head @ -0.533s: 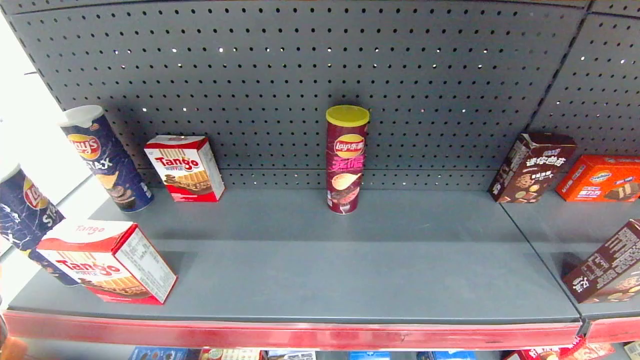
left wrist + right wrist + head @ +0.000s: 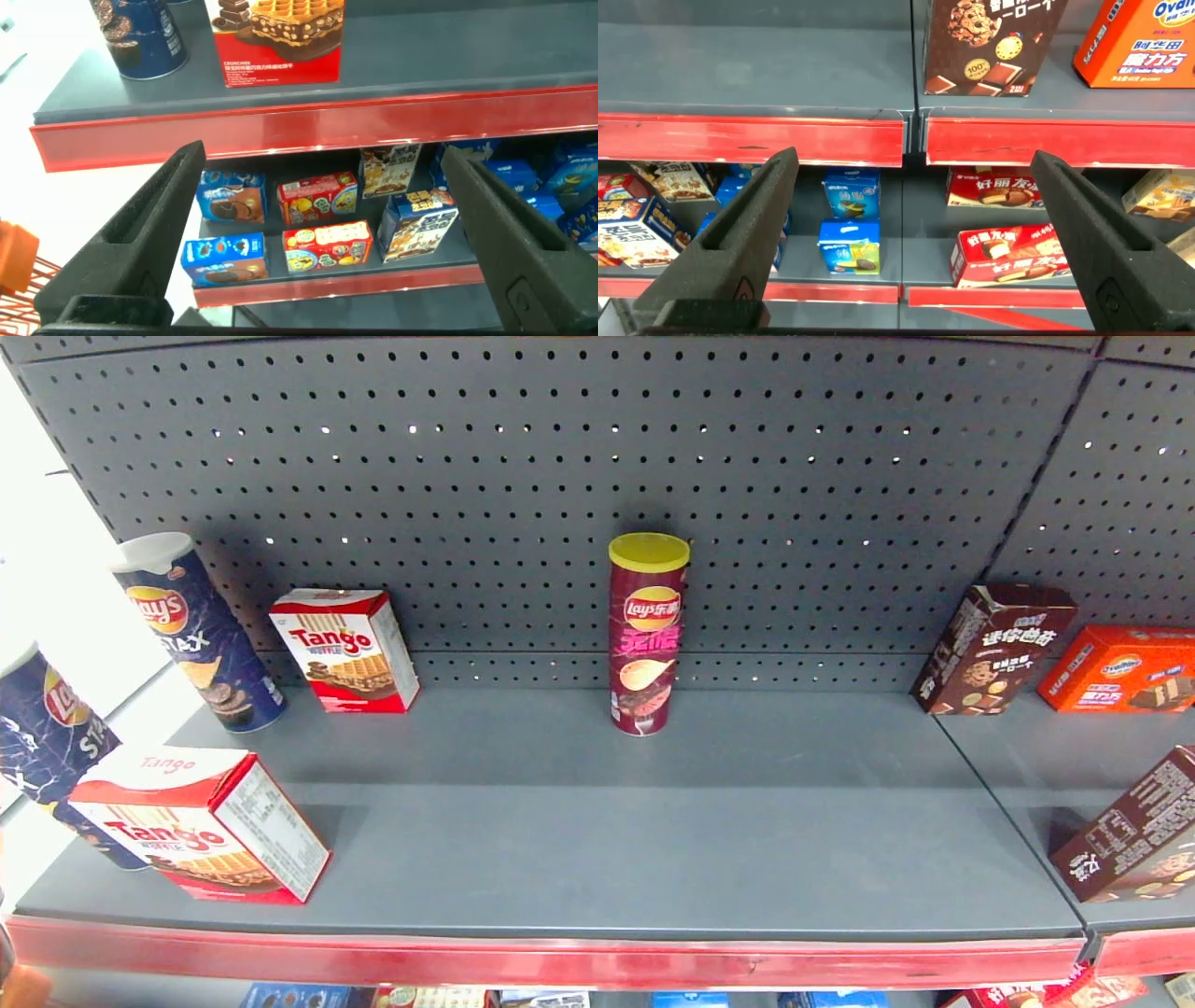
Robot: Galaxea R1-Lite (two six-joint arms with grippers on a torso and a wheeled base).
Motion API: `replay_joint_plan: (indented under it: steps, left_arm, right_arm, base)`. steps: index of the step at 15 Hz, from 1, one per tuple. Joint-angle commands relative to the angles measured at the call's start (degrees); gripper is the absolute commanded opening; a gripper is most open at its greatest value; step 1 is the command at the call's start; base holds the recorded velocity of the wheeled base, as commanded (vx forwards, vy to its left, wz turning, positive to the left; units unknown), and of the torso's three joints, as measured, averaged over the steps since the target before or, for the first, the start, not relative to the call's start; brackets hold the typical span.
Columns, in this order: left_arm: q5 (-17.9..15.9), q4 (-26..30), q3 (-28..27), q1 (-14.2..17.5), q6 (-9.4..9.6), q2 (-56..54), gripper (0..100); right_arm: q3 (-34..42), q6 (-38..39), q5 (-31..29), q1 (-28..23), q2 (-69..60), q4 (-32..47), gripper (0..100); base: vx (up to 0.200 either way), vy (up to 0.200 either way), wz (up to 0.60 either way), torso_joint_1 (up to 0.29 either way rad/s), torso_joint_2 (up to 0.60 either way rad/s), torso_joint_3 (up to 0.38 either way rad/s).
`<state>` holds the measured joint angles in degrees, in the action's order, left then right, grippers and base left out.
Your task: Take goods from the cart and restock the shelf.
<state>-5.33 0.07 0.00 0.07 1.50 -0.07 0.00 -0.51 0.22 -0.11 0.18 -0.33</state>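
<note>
Standing upright at the far middle of the grey shelf (image 2: 597, 840), just in front of the pegboard back (image 2: 560, 457), is a maroon chip can (image 2: 646, 635) with a yellow lid. Well to its left along the far edge are a far wafer box (image 2: 345, 649) in red and white and, left of that, a far blue can (image 2: 198, 630) with a white lid. Near the front left corner stands a near wafer box (image 2: 201, 826), with a near blue can (image 2: 47, 737) just behind and left of it.

On the far right a brown cookie box (image 2: 994, 649) stands at the seam between shelf boards, with an orange box (image 2: 1120, 667) just to its right. A second brown box (image 2: 1134, 826) stands nearer the front on the right board. A red front strip (image 2: 560, 959) runs along the near edge of the shelf.

The left claw (image 2: 322, 154) hangs in front of the strip near the left end, fingers spread wide with nothing between them. The right claw (image 2: 915, 157) hangs before the strip below the brown cookie box, also spread wide and empty. Past both claws, lower shelves (image 2: 906, 233) carry small blue, red and yellow packages.
</note>
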Motion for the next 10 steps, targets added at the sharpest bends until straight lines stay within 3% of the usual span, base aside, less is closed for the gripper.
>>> replay_joint_plan:
  steps: [1,10]
  left_arm:
    - [0.0,0.0,0.0,0.0,-0.01,0.1,100]
    - [0.0,0.0,0.0,0.0,-0.01,0.1,100]
  right_arm:
    - [0.0,0.0,0.0,0.0,0.1,0.0,100]
    - [0.0,0.0,0.0,0.0,0.1,0.1,100]
  base:
    - [0.000,0.000,0.00,0.000,0.00,0.000]
    - [0.000,0.000,0.60,0.004,0.00,0.002]
